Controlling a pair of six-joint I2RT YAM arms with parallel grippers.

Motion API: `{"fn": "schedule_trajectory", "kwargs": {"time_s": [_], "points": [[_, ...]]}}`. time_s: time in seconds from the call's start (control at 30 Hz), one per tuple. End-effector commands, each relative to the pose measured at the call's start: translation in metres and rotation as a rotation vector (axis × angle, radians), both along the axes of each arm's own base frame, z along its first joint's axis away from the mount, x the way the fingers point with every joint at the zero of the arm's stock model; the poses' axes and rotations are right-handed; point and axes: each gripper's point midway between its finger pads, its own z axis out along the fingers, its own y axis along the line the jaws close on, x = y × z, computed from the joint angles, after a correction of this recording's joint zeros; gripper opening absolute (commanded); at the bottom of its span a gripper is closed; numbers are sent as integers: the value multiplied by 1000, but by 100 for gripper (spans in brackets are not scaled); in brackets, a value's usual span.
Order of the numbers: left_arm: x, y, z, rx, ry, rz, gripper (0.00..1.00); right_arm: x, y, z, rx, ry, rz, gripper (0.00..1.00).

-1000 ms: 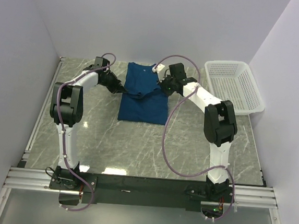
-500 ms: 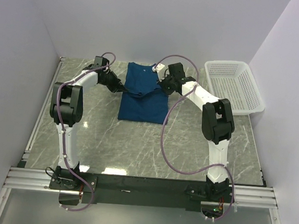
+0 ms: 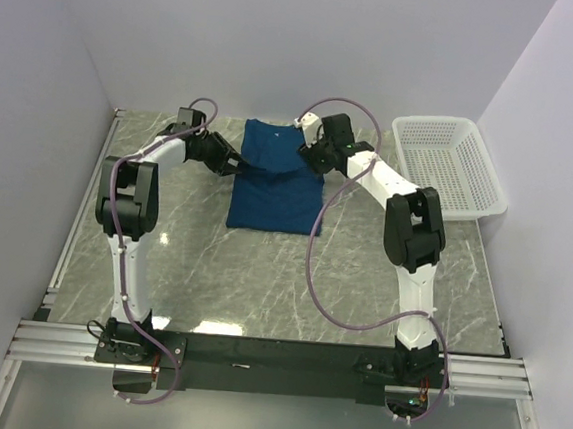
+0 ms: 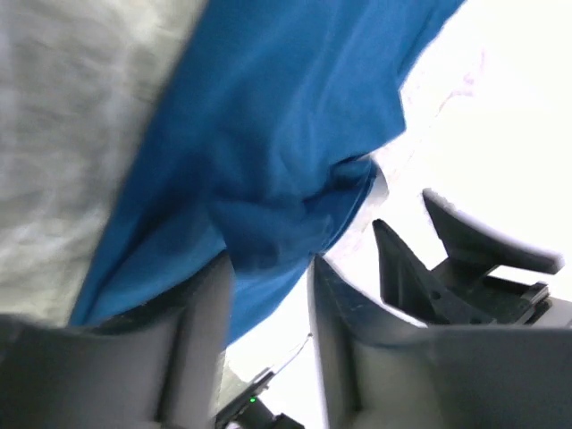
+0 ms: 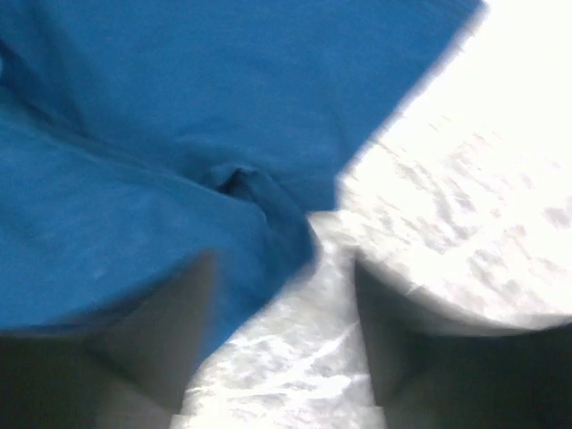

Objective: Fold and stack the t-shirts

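Dark blue t-shirt [image 3: 276,202] is lying long-ways near-to-far; left gripper [image 3: 238,167] and right gripper [image 3: 308,166] are hovering spread at its sides, basket [image 3: 449,169] sitting off right.

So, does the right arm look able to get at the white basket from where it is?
Probably yes. The basket sits on the table to the outer side of the right arm with nothing between them, and the right gripper, at the edge of the t-shirt, has its jaws apart.
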Motion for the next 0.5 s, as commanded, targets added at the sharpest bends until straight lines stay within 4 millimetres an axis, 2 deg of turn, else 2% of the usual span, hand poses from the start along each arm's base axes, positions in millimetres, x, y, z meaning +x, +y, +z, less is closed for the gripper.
{"fn": "schedule_trajectory", "kwargs": {"time_s": [0.0,0.03,0.07,0.1,0.13,0.17,0.2,0.23,0.27,0.3,0.33,0.37,0.4,0.43,0.47], "points": [[13,11,40,-45,-119,45,51,37,-15,24,7,-118,-202,79],[15,14,44,-44,-134,47,53,43,-27,24,-15,-128,-296,80],[16,18,56,-38,-164,52,54,46,-31,18,-25,-119,-335,80],[17,27,61,-25,-174,69,55,51,-36,27,-28,-129,-375,80],[19,37,64,32,-210,82,55,50,-37,26,-30,-122,-394,80],[17,46,85,76,-265,100,56,48,-36,34,-21,-127,-384,80],[15,56,93,119,-297,113,58,41,-38,27,-27,-111,-370,80],[6,62,89,176,-311,92,58,36,-39,29,-32,-112,-343,80],[-2,69,108,221,-360,106,58,18,-30,34,3,-84,-262,81],[-11,71,110,242,-367,97,58,5,-28,35,6,-57,-198,82],[-30,72,93,263,-328,68,58,-11,-20,37,-5,-37,-60,82],[-45,71,106,262,-353,57,57,-43,-3,44,58,14,111,78],[-59,67,101,257,-346,36,56,-75,2,39,67,86,233,77],[-84,64,71,251,-283,12,55,-96,5,38,34,69,410,76],[-100,61,74,255,-294,5,55,-131,3,34,35,91,536,75]]}}
